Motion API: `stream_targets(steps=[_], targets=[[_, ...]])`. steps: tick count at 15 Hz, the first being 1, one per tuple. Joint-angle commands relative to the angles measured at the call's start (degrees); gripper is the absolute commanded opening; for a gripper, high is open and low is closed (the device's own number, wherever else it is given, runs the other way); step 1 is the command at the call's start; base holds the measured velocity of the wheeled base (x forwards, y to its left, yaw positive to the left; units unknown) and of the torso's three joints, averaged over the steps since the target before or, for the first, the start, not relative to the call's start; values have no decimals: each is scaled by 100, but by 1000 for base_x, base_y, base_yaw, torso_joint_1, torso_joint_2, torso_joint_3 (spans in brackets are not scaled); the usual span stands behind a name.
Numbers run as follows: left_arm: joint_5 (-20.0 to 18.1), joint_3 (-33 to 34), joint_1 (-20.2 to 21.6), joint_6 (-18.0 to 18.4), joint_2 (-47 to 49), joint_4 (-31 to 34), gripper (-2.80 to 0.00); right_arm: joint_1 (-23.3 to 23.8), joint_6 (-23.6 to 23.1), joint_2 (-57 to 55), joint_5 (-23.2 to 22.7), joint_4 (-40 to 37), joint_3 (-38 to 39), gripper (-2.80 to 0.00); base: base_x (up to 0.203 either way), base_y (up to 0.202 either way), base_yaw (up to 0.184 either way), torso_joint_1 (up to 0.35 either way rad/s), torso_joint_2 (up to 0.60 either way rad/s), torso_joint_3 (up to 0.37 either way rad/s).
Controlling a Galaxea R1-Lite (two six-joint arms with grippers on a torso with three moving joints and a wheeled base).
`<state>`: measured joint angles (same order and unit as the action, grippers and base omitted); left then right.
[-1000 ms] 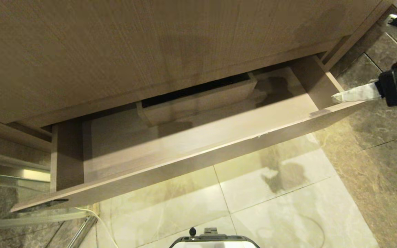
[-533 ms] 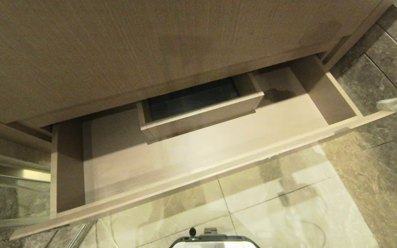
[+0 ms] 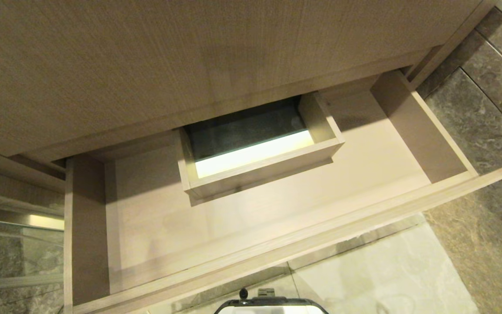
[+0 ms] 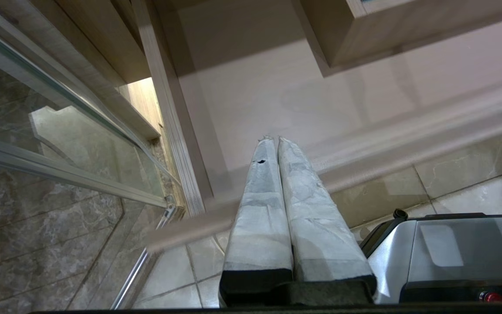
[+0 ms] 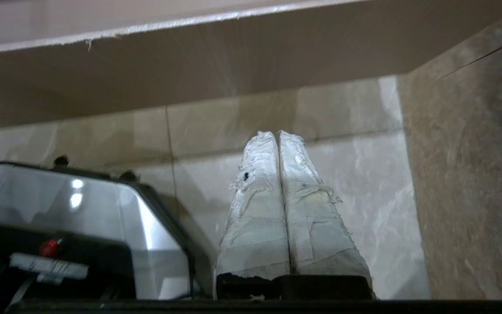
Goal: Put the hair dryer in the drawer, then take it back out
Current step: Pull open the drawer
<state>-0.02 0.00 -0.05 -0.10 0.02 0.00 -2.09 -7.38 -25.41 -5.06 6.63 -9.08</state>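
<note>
- Drawer (image 3: 251,226) is seen pulled well out from the vanity in the head view, its wood-grain floor bare, presumably so that something can be set in from above.
- Boxed cutout (image 3: 259,168) is set at the drawer's back, toward 12 o'clock, and the lit floor is seen through it; it is likely meant to leave room for plumbing.
- Hair dryer is shown in none of the three views; where it lies cannot be told, so its place relative to either tool cannot be given.
- Left tool (image 4: 273,139) is seen with its wrapped fingers (image 4: 259,209) pressed together on nothing, aimed at the drawer's front edge and floor, beside the robot's base (image 4: 451,253).
- Right tool (image 5: 277,133) is likewise pressed together and empty, held low in front of the drawer's front panel (image 5: 216,74), over the floor tiles (image 5: 355,183).
- Judged from this, the placing step is not yet begun: the dryer has first to be found and gripped.
</note>
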Motion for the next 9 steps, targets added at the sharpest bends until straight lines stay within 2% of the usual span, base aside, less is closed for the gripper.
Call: stream_targets(steps=[1, 4, 9], targets=[[2, 9, -4, 1, -2, 0, -280, -216, 46, 1795, 195, 183, 826, -280, 0, 0, 0, 0, 0, 0], [-7, 1, -4, 1, -2, 0, -280, -572, 242, 2762, 371, -47, 1117, -280, 0, 0, 0, 0, 0, 0], [-2, 0, -4, 1, -2, 0, -280, -617, 298, 2770, 415, -57, 1138, -280, 0, 0, 0, 0, 0, 0]])
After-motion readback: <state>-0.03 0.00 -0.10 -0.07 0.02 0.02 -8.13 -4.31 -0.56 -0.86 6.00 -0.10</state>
